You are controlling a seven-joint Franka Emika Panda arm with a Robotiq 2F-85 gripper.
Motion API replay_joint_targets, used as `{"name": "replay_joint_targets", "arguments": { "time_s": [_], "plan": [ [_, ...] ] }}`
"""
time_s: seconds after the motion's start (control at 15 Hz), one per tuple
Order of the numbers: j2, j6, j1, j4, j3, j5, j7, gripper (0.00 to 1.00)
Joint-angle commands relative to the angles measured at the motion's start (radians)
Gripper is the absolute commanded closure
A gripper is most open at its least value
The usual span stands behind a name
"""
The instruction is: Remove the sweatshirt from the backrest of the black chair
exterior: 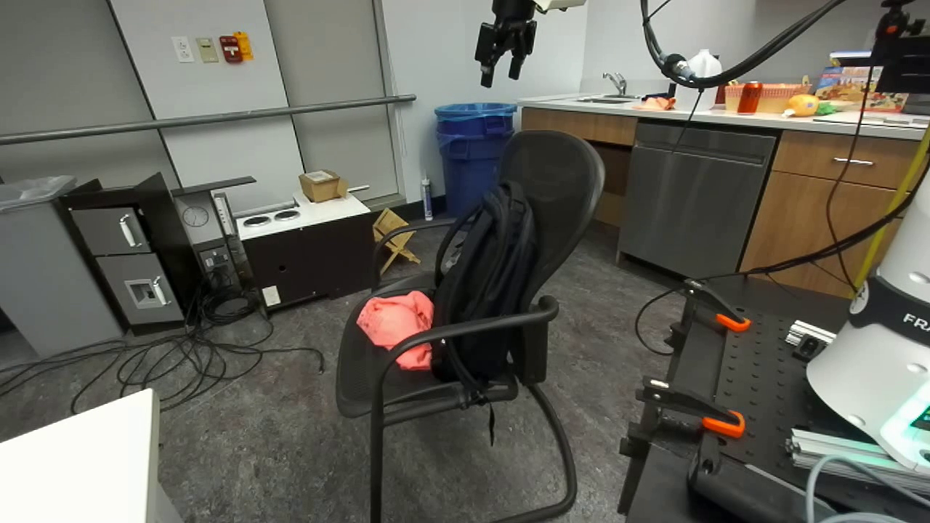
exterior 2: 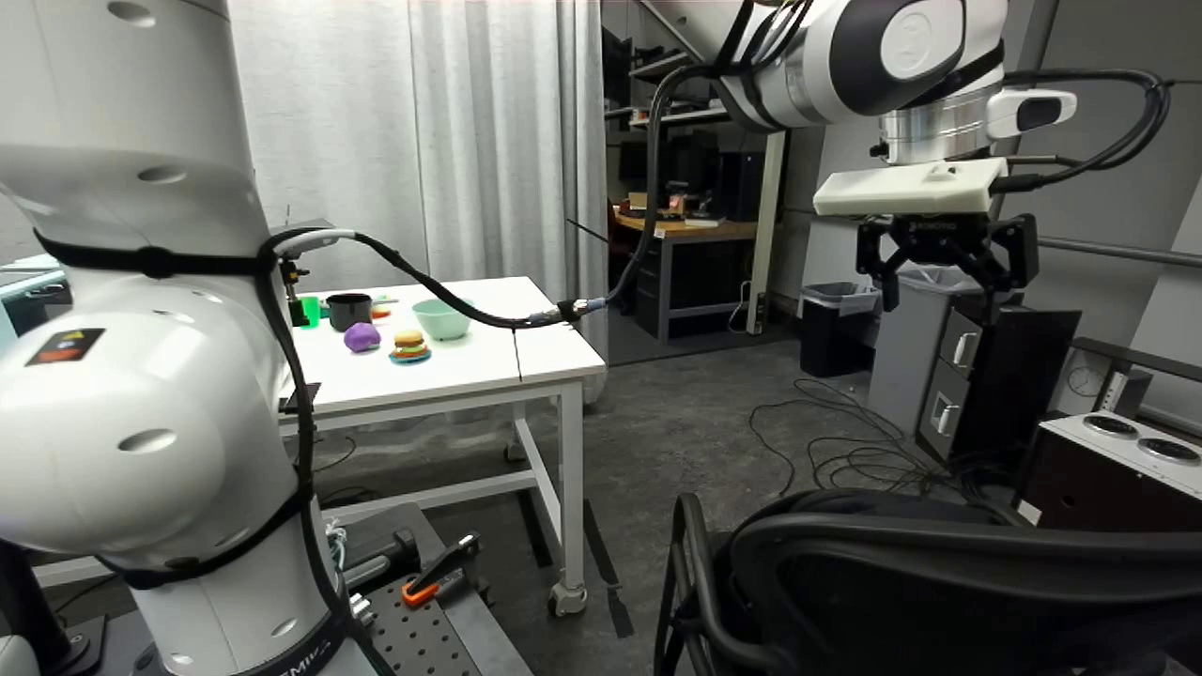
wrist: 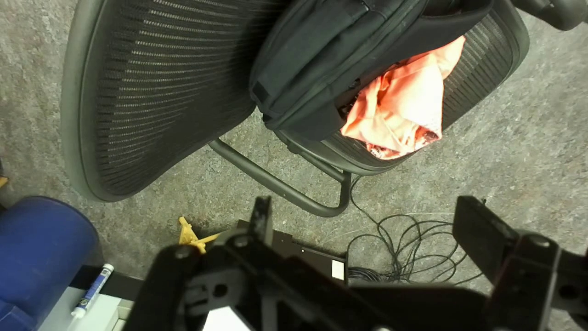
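In an exterior view, the sweatshirt [exterior: 396,321] lies crumpled on the chair [exterior: 536,349] (the seat [exterior: 356,378], not the backrest [exterior: 558,190]), against a backpack [exterior: 485,280]; an armrest [exterior: 538,312] may hinder one side. In an exterior view, the gripper [exterior 2: 939,300] hangs wide apart, holding nothing. In the wrist view, the sweatshirt looks light and limp, best pinched at a raised fold away from the backpack, which may trap an edge.

Illumination: diffuse, from above. In an exterior view, the top of the white worktable [exterior 2: 484,361] is bright to its front edge; shade lies below. Beyond its right-hand corner, the floor [exterior 2: 676,432] is dim. Wrist view: the sweatshirt [wrist: 406,103] is partly overexposed; the Robotiq gripper [wrist: 360,207] is dark and soft-focused.
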Motion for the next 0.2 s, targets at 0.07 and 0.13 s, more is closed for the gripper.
{"name": "replay_joint_targets", "arguments": {
  "time_s": [0.07,0.13],
  "plan": [
    [0.000,-0.002,0.033,0.002,-0.033,0.004,-0.002,0.00],
    [0.000,-0.002,0.033,0.002,-0.033,0.004,-0.002,0.00]
  ]
}}
